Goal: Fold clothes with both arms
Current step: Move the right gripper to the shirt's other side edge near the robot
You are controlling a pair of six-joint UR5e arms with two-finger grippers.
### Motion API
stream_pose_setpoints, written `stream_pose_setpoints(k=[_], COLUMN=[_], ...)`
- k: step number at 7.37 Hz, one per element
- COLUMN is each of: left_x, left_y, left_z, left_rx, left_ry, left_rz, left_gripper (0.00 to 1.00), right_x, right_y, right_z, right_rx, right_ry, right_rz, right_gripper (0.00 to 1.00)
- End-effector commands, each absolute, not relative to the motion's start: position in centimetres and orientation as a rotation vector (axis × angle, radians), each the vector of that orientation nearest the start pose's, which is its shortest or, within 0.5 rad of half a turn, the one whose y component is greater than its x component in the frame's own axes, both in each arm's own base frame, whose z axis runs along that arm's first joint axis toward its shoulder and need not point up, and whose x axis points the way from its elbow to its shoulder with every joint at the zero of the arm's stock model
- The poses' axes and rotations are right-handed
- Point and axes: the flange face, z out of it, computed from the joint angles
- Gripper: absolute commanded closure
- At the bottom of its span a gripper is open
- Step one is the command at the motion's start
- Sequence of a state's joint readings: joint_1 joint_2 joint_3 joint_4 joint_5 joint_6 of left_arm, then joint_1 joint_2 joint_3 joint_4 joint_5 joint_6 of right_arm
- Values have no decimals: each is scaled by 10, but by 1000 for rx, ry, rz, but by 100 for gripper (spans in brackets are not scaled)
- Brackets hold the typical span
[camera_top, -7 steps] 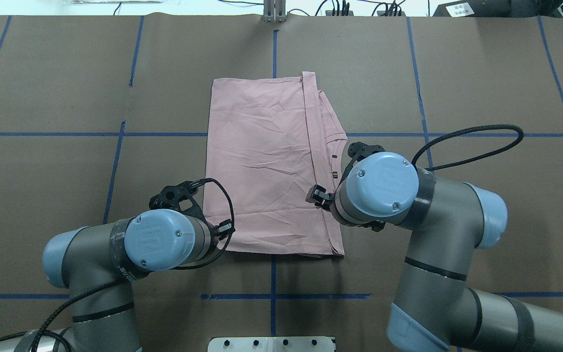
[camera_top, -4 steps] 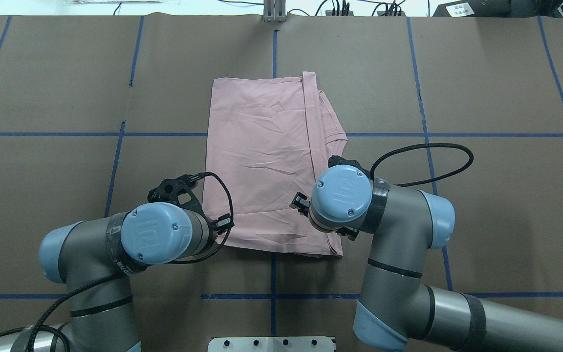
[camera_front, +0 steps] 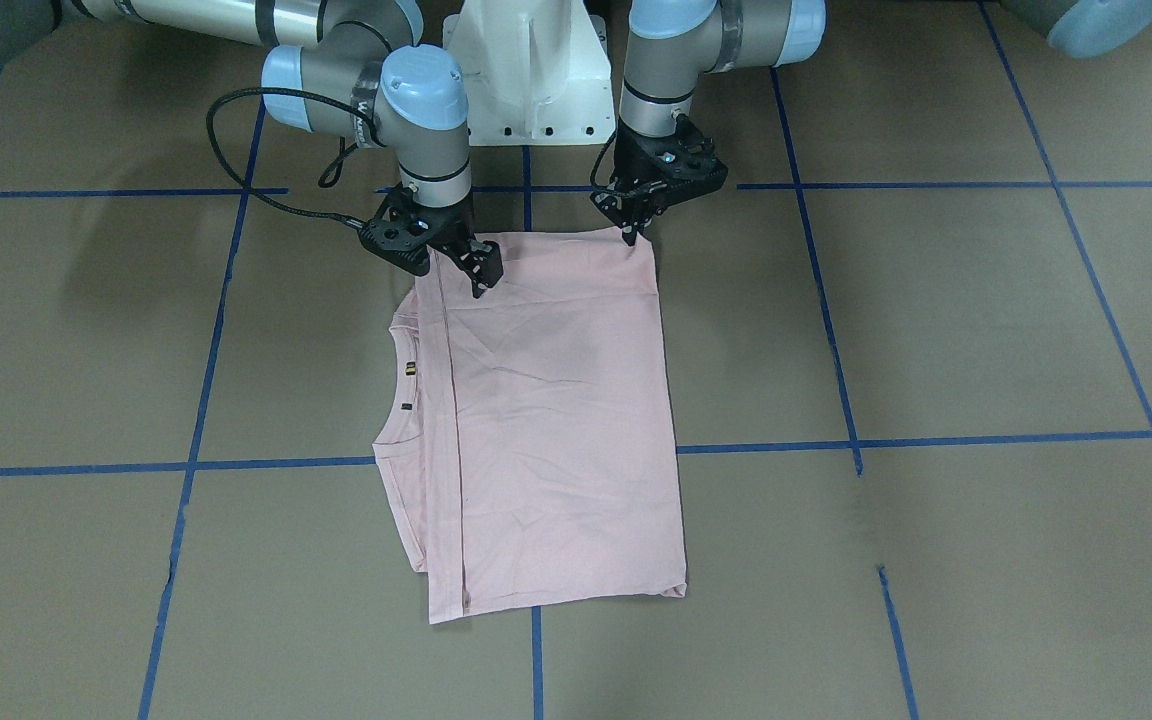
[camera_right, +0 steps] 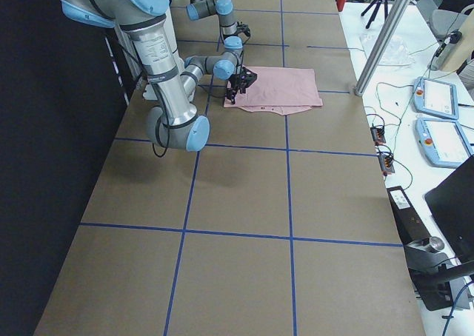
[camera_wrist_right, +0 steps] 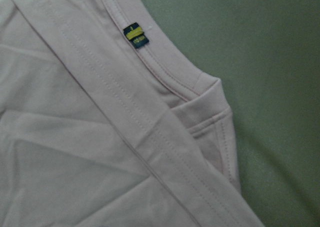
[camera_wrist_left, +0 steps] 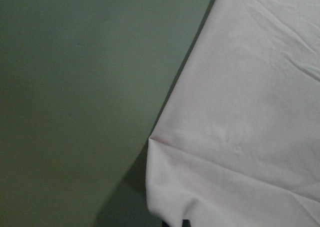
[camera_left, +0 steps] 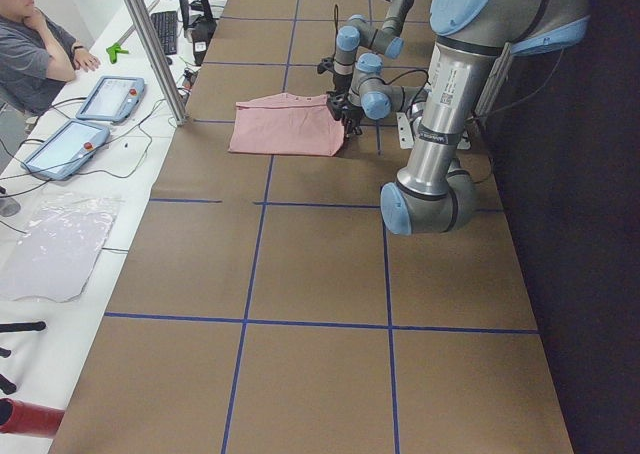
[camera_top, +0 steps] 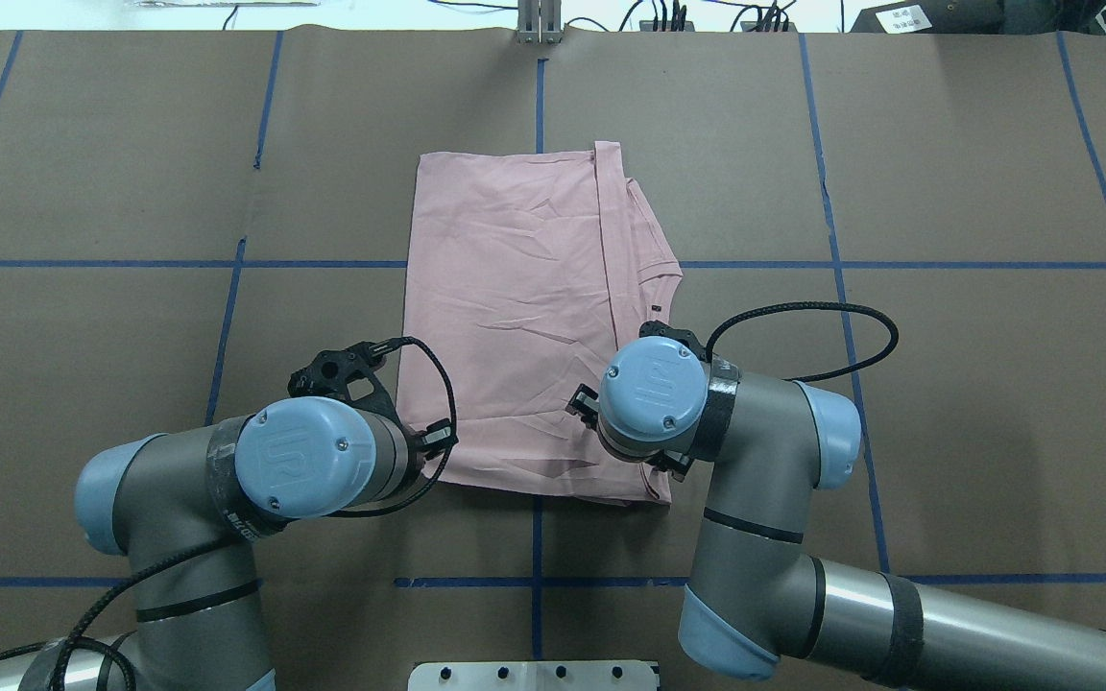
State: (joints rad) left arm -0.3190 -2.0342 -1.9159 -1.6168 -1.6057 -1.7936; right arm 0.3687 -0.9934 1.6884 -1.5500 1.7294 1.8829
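Shirt: a pale pink short-sleeved T-shirt was laid flat, folded lengthwise, on the brown blue-taped tabletop; a small dark-and-yellow tag was seen by the collar.
Left pincer: clenched on the puckered robot-side shirt corner.
Right pincer: held over the other robot-side corner; it was wide open.

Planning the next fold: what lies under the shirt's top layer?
On the T-shirt, a lower layer with the collar and a small tag pokes out on one side; the rest underneath is covered.
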Motion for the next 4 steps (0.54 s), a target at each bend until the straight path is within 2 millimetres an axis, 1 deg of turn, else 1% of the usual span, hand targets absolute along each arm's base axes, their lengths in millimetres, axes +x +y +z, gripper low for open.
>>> stream_pose_setpoints(k=[1,2,3,4], left_x=[530,530,530,530], left_y=[-312,-312,-312,-312], left_z=[250,251,251,251], left_rx=[10,11,10,10], left_ry=[863,861,861,861], left_rz=[-494,-494,-496,-496], left_gripper=[100,100,100,100], right_x=[-585,-583,-580,-582], right_y=[-350,-349,-340,-333], right_z=[283,280,273,272], right_rx=[-138,-137,-145,-150], right_ry=[-717,-722,-711,-704], right_rz=[593,592,586,584], right_gripper=[0,0,0,0])
